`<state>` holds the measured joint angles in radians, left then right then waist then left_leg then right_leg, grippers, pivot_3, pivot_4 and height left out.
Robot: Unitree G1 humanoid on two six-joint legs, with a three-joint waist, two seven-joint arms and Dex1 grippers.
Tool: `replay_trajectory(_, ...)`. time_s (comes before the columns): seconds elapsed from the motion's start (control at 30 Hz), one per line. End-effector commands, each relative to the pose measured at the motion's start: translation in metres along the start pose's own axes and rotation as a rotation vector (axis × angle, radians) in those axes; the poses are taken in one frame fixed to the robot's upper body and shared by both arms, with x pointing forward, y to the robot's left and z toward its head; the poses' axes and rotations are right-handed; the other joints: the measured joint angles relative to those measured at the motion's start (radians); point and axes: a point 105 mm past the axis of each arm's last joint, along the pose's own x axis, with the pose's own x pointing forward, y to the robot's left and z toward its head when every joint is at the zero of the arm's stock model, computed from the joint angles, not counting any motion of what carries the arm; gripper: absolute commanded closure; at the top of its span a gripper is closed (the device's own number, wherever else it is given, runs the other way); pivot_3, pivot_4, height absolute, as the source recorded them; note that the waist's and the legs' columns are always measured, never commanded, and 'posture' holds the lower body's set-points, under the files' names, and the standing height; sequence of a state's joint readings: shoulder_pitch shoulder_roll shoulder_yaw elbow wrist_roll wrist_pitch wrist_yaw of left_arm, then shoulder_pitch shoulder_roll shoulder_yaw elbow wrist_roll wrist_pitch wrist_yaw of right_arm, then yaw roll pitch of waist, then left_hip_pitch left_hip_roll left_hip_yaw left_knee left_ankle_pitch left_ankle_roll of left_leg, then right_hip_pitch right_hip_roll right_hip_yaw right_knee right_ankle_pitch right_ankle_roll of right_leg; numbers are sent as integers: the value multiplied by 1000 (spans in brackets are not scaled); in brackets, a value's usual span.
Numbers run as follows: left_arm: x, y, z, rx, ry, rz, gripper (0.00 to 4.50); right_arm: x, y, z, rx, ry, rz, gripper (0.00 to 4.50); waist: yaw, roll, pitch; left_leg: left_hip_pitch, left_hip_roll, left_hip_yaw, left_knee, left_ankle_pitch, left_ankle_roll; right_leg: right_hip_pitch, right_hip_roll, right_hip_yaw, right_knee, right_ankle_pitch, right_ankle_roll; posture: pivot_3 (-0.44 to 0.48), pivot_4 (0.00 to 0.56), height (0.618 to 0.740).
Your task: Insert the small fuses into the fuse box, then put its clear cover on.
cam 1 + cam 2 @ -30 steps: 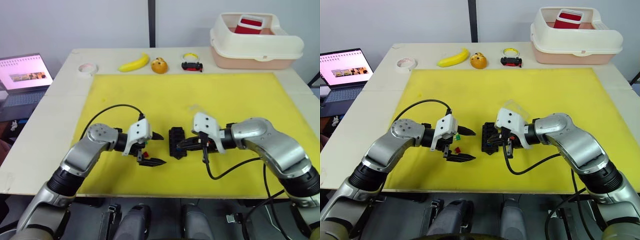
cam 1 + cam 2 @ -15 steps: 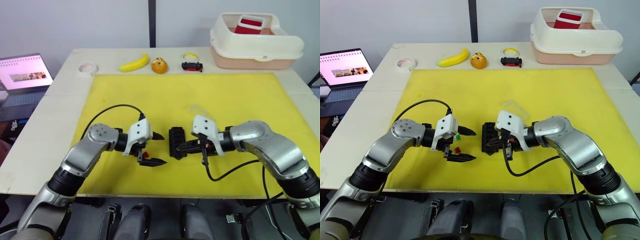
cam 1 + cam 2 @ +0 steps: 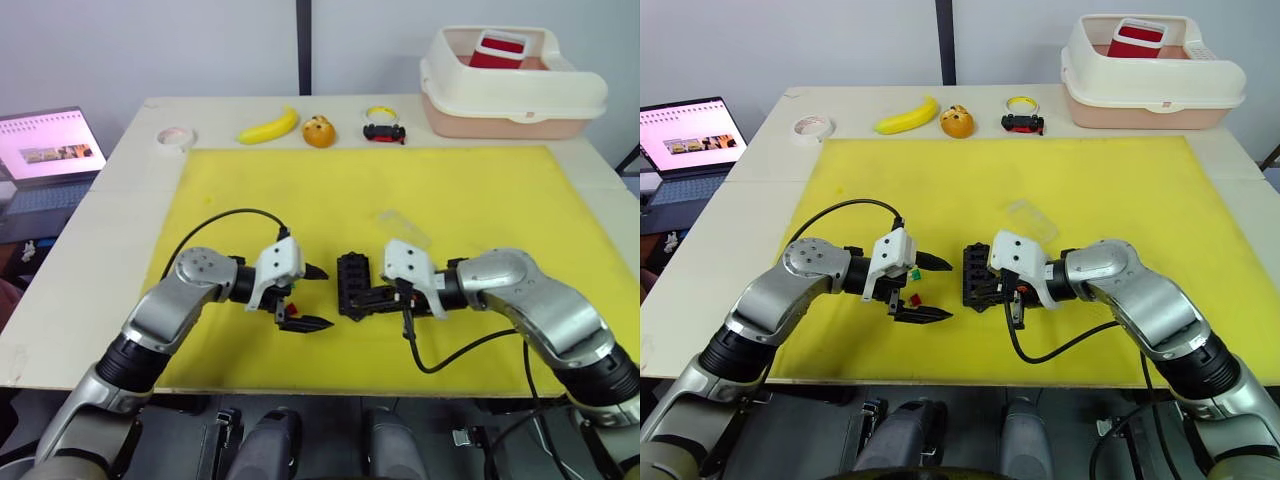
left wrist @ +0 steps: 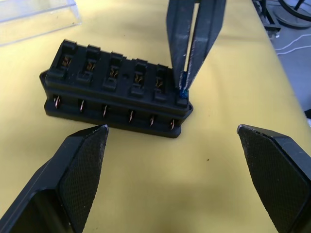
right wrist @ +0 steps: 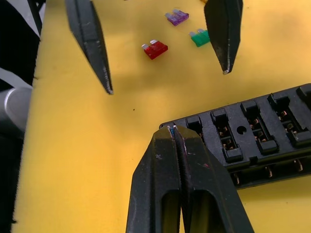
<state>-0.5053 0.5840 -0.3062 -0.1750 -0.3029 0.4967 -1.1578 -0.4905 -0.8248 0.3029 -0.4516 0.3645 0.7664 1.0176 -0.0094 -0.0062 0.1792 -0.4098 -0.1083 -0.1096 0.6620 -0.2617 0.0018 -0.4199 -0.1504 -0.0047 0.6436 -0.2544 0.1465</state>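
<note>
Right gripper [image 3: 992,290]: fingers pressed together on a blue fuse [image 4: 182,90], tips at the end slot of the fuse box [image 3: 977,276] on the yellow mat [image 3: 1110,190]. Left gripper [image 3: 932,290]: open, empty, just beside the box.

Left wrist view: clear cover [image 4: 36,13] lies behind the box.

Right wrist view: red fuse [image 5: 155,49], green fuse [image 5: 199,37] and purple fuse [image 5: 176,17] lie loose on the mat.
</note>
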Motion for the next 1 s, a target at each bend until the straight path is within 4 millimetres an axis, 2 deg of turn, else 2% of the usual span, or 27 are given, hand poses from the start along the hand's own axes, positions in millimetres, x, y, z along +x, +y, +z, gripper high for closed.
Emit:
replay_trajectory(0.03, 0, 0, 7, 38, -11, -3, 0, 1, 2, -1, -66, 32, -10, 4427, 0, 0, 0, 0, 0, 0, 0, 0, 0, 0, 0, 0, 0, 0, 0, 0, 150, 740)
replay_trajectory(0.17, 0, 1, 7, 39, -11, -1, 0, 1, -3, -4, -112, 53, -38, 4427, 0, 0, 0, 0, 0, 0, 0, 0, 0, 0, 0, 0, 0, 0, 0, 0, 150, 740)
replay_trajectory(0.47, 0, 3, 8, 43, -12, 6, 0, 8, 0, -27, -78, 127, -29, 4427, 2, 0, 0, 1, 0, 0, 0, 0, 0, 2, 0, 0, 0, 0, 0, 0, 150, 740)
replay_trajectory(0.73, -1, 3, 8, 45, -13, 11, 0, 3, 4, -18, -65, 106, -1, 4427, 3, -1, -1, 2, 0, -1, 0, 0, 0, 4, 0, -1, -1, 0, 0, 0, 150, 740)
replay_trajectory(1.0, -1, 5, 9, 44, -18, 19, 0, -2, 0, -9, -64, 67, -15, 4427, 4, -1, -1, 2, 0, -1, 0, 0, 0, 4, 0, -1, -1, 0, 0, 0, 150, 740)
